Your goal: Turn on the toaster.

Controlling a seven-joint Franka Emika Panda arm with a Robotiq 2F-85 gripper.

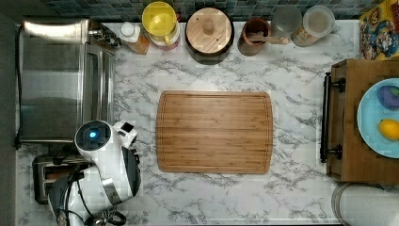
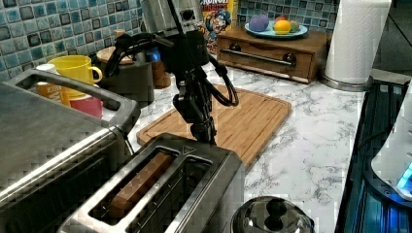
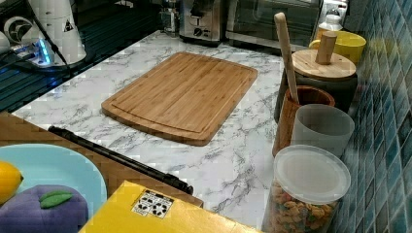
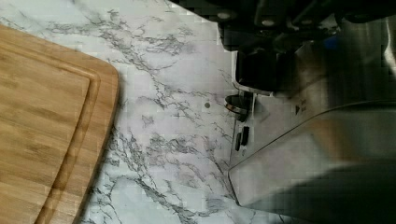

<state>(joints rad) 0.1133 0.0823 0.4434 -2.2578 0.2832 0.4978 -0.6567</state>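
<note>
End effector [image 2: 203, 132] at the toaster's [image 2: 165, 189] lever end — finger state can't be told.

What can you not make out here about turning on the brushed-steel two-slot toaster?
- Brushed-steel two-slot toaster: its lever end lies behind the black gripper in the left view.
- Top view: the white robot arm covers most of it.
- Right view: it is too far off to read.

I see a white marble-veined bench [image 1: 244, 197] filling the top view, a blue-green tiled wall [image 1: 254, 7] along its upper edge, and a wooden drawer cabinet [image 1: 350, 117] at its right edge.
</note>
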